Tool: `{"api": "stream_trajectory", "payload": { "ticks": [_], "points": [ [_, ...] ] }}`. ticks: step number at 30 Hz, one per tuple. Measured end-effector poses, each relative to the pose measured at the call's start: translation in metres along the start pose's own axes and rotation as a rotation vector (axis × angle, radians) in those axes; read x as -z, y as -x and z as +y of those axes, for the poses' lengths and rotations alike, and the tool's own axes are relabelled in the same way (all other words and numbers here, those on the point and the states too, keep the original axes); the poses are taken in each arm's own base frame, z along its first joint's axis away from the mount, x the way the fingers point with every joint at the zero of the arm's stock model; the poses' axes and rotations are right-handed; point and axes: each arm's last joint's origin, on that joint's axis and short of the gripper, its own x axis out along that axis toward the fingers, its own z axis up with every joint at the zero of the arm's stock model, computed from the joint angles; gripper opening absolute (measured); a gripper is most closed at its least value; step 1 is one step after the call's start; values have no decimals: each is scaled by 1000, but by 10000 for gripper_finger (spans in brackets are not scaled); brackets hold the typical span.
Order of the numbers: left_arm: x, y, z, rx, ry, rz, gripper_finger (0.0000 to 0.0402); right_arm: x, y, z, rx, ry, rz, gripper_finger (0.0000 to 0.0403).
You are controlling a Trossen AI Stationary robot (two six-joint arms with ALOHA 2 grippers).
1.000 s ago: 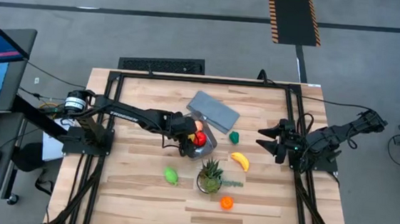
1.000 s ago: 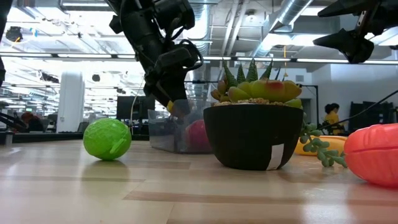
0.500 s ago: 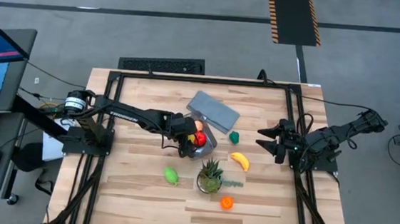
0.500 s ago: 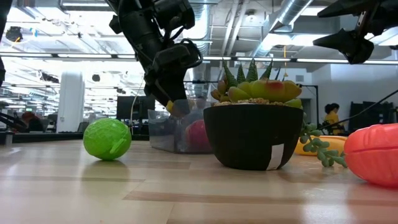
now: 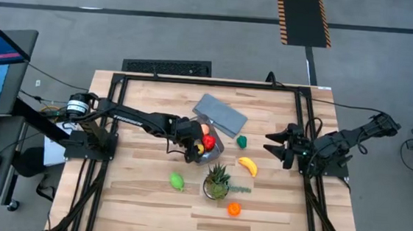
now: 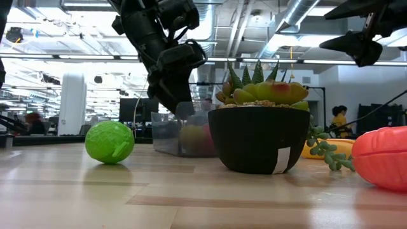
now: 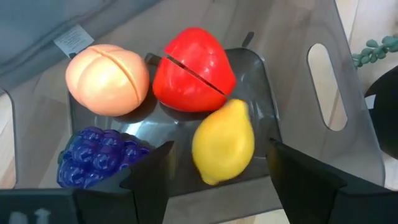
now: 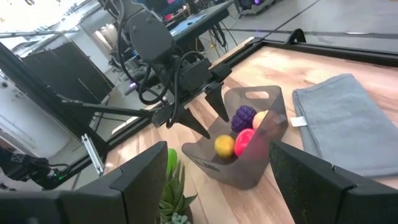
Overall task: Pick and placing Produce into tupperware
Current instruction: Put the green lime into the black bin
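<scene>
The tupperware is a clear greyish tub at the table's middle. In it lie a yellow lemon, a red piece, a peach-coloured piece and purple grapes. My left gripper hangs open just above the tub's near-left side. Its fingers stand on either side of the lemon and clear of it. More produce lies on the table: a banana, a small green piece, a green lime and an orange piece. My right gripper waits open near the right edge.
A potted spiky plant stands just near of the tub, close to my left gripper. The folded grey cloth lies on the far side of the tub, touching it. A black frame runs along the table's edges.
My left gripper has opened while staying in place over the tub. The yellow lemon has dropped from between its fingertips and now lies in the tub beside the red piece.
</scene>
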Motion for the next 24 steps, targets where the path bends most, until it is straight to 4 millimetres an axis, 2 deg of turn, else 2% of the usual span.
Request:
{"api": "stream_trajectory", "payload": {
  "ticks": [9, 16, 20, 24],
  "points": [
    [-3, 0, -1, 20, 4, -22, 242, 3, -4, 1, 14, 0, 20, 301],
    [2, 6, -2, 105, 3, 50, 242, 3, -4, 1, 10, -3, 25, 301],
    [4, 18, -1, 106, 3, 76, 242, 4, -4, 1, 11, -2, 27, 301],
    [2, 41, 1, 85, 1, 38, 242, 4, -4, 1, 12, -1, 28, 301]
  ]
}}
